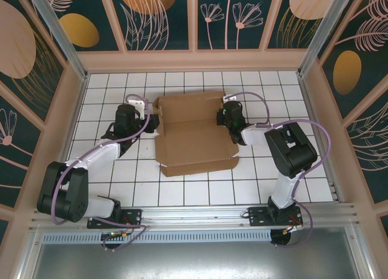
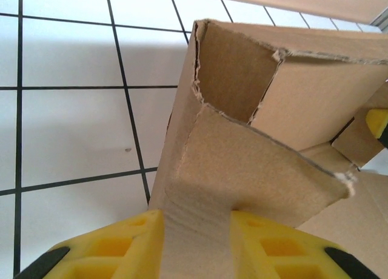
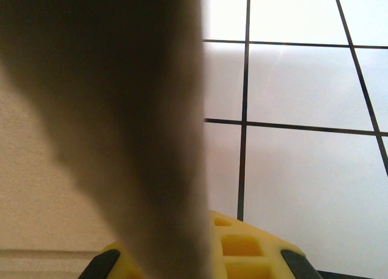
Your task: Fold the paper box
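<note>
Currently left fingers [image 2: 115, 248] are part open at the paper box [image 1: 194, 136] side flap, right fingers [image 3: 242, 248] clamp the opposite wall (thin card): uneven pull could tear a crease.

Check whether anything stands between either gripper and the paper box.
Nothing visible does. The left gripper is part open at a raised flap of the paper box on its left side, and the right gripper is shut on the cardboard at its right edge.

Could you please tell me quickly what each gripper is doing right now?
Left gripper: part open at a flap of the cardboard box.
Right gripper: closed, apparently pinching the box's right wall.
</note>
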